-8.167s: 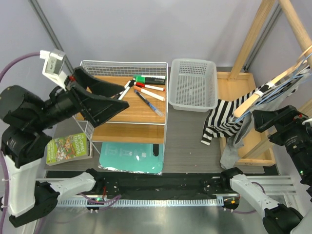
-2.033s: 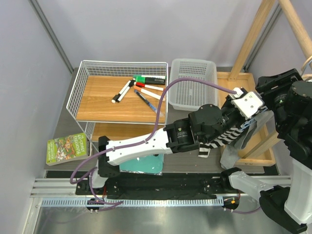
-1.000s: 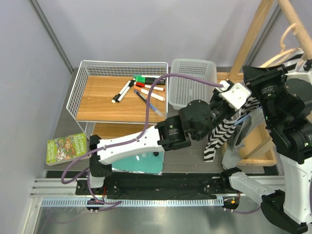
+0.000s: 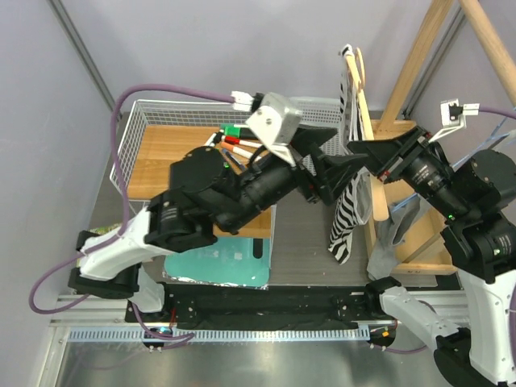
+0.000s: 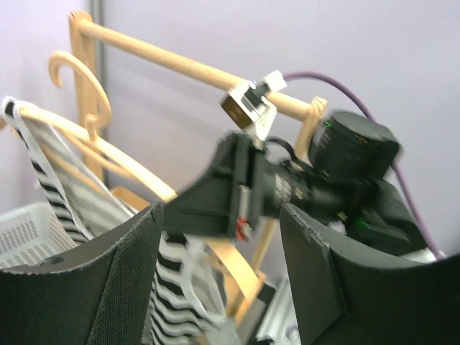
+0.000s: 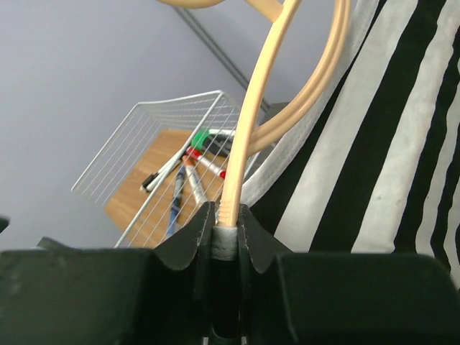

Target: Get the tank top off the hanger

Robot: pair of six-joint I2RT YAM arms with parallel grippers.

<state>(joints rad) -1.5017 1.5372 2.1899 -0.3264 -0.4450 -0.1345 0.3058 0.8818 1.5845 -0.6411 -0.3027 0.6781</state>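
Two handling notes: the tank top (image 4: 347,222) is hanging limp off the hanger (image 4: 365,121), up in the air right of centre. It's looking soft, light and stretchy, so it's probably going to snag on the wood rather than slide. Right gripper (image 6: 226,214) is clamping the hanger's wooden end. Left gripper (image 5: 221,215) is hovering just left of the fabric, fingers spread, holding nothing. I'd be pinching it high by the shoulder, not down at the hem.
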